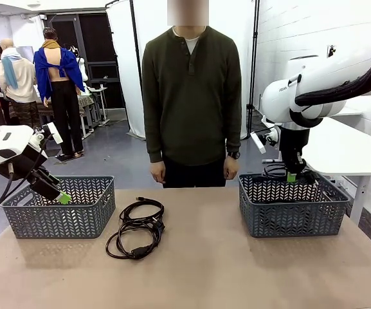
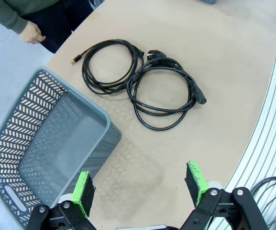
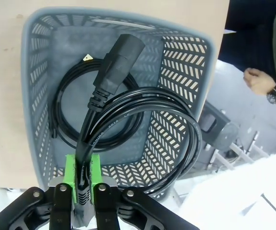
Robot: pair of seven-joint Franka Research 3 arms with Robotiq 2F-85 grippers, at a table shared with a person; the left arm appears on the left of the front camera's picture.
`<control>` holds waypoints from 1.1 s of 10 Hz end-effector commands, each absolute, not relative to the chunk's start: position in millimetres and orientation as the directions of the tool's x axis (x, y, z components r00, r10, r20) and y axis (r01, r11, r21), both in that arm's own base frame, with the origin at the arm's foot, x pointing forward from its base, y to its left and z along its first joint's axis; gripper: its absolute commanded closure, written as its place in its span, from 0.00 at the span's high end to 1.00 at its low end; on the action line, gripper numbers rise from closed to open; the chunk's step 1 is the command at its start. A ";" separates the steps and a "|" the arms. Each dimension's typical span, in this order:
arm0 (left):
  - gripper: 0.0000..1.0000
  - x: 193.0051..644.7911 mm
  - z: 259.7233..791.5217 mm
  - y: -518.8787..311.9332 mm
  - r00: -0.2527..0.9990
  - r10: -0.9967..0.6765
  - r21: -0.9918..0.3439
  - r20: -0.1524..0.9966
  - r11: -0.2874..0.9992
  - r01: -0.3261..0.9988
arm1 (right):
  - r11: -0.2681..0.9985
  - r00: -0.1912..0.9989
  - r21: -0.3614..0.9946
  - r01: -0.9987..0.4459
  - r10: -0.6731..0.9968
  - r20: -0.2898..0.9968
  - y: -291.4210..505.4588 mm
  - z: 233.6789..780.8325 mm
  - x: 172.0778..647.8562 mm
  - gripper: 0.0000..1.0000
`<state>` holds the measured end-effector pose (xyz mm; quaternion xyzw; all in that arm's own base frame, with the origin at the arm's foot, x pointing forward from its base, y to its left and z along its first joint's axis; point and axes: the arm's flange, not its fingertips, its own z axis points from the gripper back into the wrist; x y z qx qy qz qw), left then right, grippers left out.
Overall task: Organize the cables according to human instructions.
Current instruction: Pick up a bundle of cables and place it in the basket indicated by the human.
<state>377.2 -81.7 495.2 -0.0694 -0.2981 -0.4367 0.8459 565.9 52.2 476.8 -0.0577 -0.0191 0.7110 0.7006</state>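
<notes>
Two coiled black cables (image 1: 136,228) lie overlapping on the table between the baskets, seen from above as two rings (image 2: 142,81). My left gripper (image 1: 62,197) hangs open over the left basket's (image 1: 56,222) inner rim, its green pads (image 2: 82,191) wide apart with nothing between them. My right gripper (image 3: 82,175) is shut on a coiled cable (image 3: 142,124) with a chunky plug, holding it above the right basket (image 3: 190,62). Another coiled cable (image 3: 66,115) lies on that basket's floor. From the front, this gripper (image 1: 292,175) hovers at the basket's (image 1: 291,212) back rim.
A person stands at the far edge of the table, arms down, hands (image 1: 157,171) near the edge. A white table (image 1: 352,145) stands to the right behind the basket. The brown tabletop (image 1: 224,270) in front of the baskets is bare.
</notes>
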 end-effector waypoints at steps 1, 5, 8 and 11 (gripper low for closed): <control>1.00 377.9 494.5 -79.5 0.440 -0.698 0.139 0.565 0.605 0.784 | -0.042 -0.034 -0.143 -0.989 0.998 -0.058 49.7 474.3 571.8 0.00; 1.00 377.9 494.5 -79.5 0.440 -0.698 0.139 0.565 0.605 0.784 | -0.029 -0.017 -0.153 -0.988 0.997 -0.075 52.2 471.4 579.8 0.22; 1.00 377.9 494.5 -79.5 0.440 -0.698 0.139 0.565 0.605 0.784 | -0.008 0.003 -0.146 -0.989 0.997 -0.075 51.7 467.0 581.9 0.79; 1.00 377.9 494.5 -79.5 0.440 -0.698 0.139 0.565 0.605 0.784 | 0.011 0.020 -0.136 -0.991 0.998 -0.064 53.3 474.4 581.9 1.00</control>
